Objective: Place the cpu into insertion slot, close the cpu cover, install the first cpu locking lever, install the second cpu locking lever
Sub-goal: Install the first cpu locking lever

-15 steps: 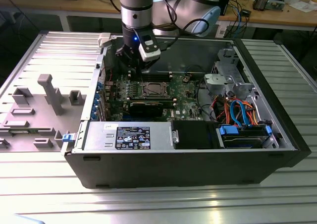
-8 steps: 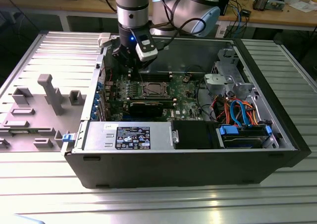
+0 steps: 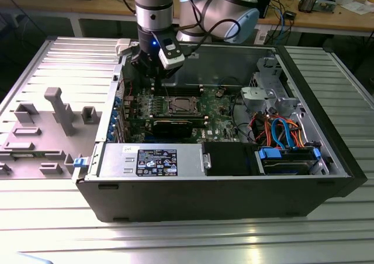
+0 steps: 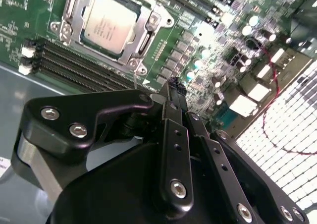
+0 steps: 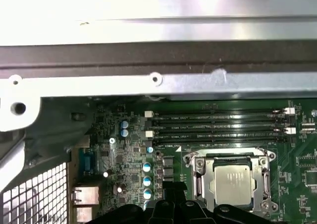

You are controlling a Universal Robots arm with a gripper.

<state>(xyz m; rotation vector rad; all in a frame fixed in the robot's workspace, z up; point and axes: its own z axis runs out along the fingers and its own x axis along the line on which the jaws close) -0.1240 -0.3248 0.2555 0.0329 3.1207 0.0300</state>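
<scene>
The gripper [image 4: 174,91] hangs above the green motherboard [image 4: 208,40], its black fingers brought together to a narrow tip with nothing between them, as seen in the second wrist view. It is near the insertion slot [image 4: 106,23] but apart from it, over the row of small components just beside the socket. The cpu [image 4: 109,21] lies flat in the slot, silver face up, and the cpu cover [image 4: 143,23] is down around it; in the first wrist view the cpu [image 5: 233,180] sits in the same frame. The locking levers seem to lie along the socket edges, but I cannot tell if they are latched. Long black memory slots [image 5: 218,127] run beside the socket. In the exterior view the arm [image 3: 154,7] reaches into the open pc case [image 3: 222,185], approx. over the board's side toward the exterior view's left, and the socket [image 3: 182,105] is just beside it.
</scene>
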